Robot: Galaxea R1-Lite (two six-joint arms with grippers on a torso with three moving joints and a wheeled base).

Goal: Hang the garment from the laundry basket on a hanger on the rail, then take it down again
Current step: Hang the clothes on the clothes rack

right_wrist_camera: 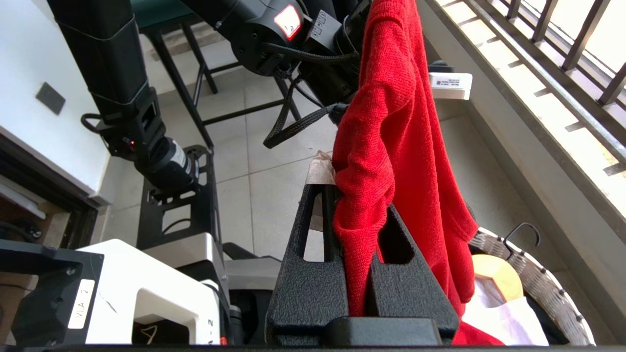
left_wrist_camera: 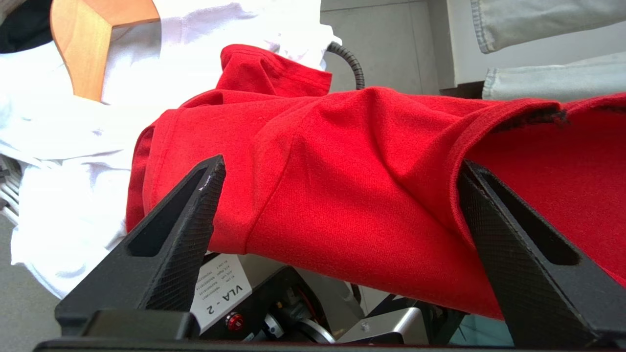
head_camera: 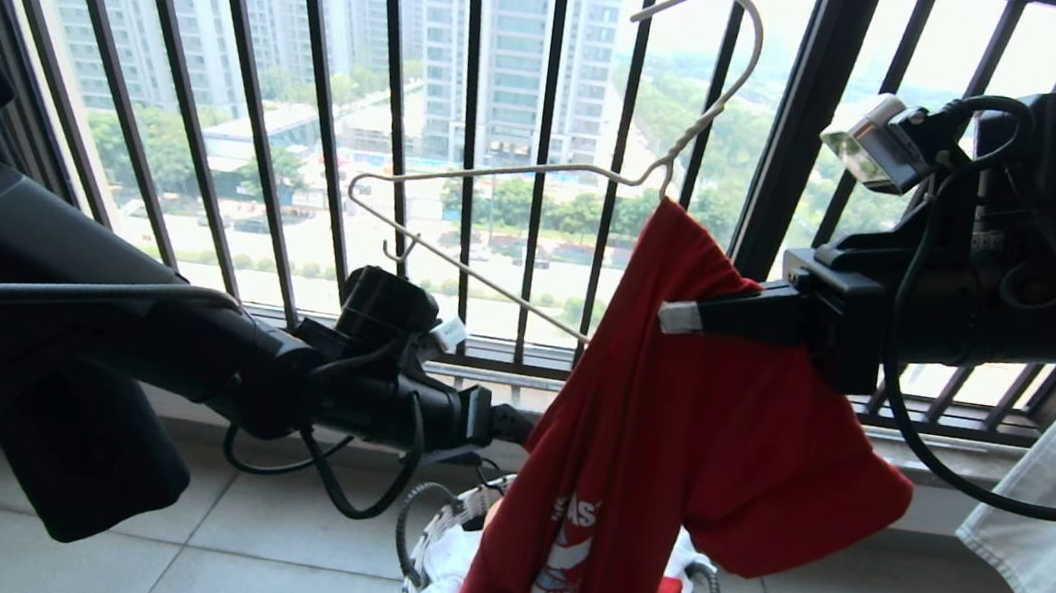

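Garment [head_camera: 672, 435] is dangling from the right gripper [right_wrist_camera: 359, 215], which is pinching it alongside the hanger [head_camera: 497, 222]; left gripper [left_wrist_camera: 337, 205] is gaping wide, so one slip risks dropping everything.

It is a home balcony high up: black window bars [head_camera: 468, 128], tall buildings [head_camera: 519, 44] outside, laundry around.

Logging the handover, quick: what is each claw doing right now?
Left claw: open, its fingers standing either side of the red short-sleeved T-shirt.
Right claw: shut on the red T-shirt.
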